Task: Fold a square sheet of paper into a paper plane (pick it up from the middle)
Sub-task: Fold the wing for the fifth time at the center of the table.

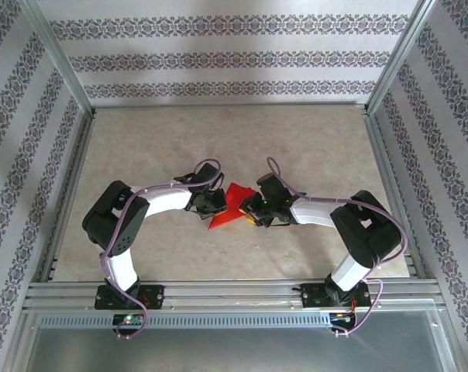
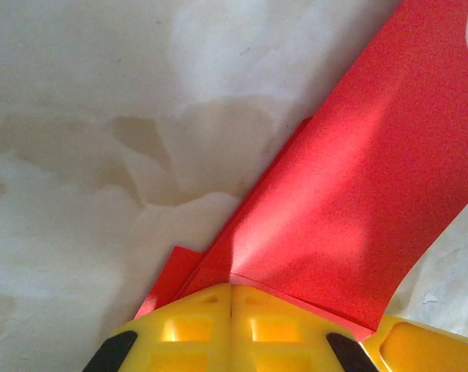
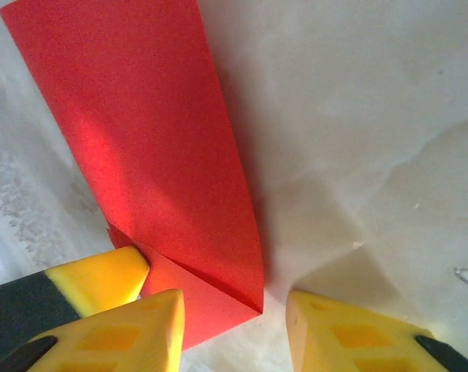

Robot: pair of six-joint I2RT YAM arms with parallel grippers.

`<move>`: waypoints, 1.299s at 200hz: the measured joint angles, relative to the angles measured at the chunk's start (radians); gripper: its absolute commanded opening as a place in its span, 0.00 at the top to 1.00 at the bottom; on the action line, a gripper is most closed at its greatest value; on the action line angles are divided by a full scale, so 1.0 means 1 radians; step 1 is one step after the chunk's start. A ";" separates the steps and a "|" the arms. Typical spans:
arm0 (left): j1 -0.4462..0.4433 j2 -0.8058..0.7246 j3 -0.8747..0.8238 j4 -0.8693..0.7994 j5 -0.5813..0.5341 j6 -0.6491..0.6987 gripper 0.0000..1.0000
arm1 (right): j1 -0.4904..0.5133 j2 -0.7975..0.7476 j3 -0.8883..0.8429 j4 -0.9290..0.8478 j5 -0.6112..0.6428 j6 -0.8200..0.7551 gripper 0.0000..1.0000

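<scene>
**Status: folded red sheet held by the left gripper only at mid-table**

1. Material. I see one sheet of paper (image 1: pixel 232 200), thin, bright red, matte and unmarked. It is no longer a flat square. The left wrist view (image 2: pixel 358 194) shows a long band with straight edges, and further layers stick out beneath it near the fingertips. In the right wrist view (image 3: pixel 141 132) the sheet is a long strip that ends in a sharp folded corner.

2. Location. The sheet sits at about the middle of the table (image 1: pixel 296 147), midway between its left and right edges. I cannot tell whether the sheet rests on the table or hangs just above it. The tabletop is pale beige with a cloudy, marble-like pattern.

3. Left gripper (image 1: pixel 212 205). I count two yellow plastic fingers (image 2: pixel 187 325) with recessed square pockets. The fingers are pressed together (image 2: pixel 230 288) and pinch the near edge of the sheet at their tips.

4. Right gripper (image 1: pixel 253 213). I count two yellow fingers (image 3: pixel 153 329) of the same moulded type. They are spread apart (image 3: pixel 234 302), and the folded corner of the sheet lies in the gap, close against the left-hand finger in that view. The other finger is clear of the paper.

5. Count: one sheet, two grippers, four fingers.
</scene>
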 measured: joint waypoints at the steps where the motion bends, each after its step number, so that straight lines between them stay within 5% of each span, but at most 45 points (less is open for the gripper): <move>1: 0.000 0.000 0.000 0.000 0.000 0.000 0.95 | 0.000 0.000 0.000 0.000 0.000 0.000 0.62; 147: 0.003 0.000 0.000 -0.001 0.007 0.000 0.95 | 0.012 0.011 -0.001 0.140 -0.046 0.017 0.70; 260: 0.036 -0.055 0.000 -0.034 0.000 0.025 0.90 | 0.014 0.052 -0.001 0.157 -0.076 0.016 0.92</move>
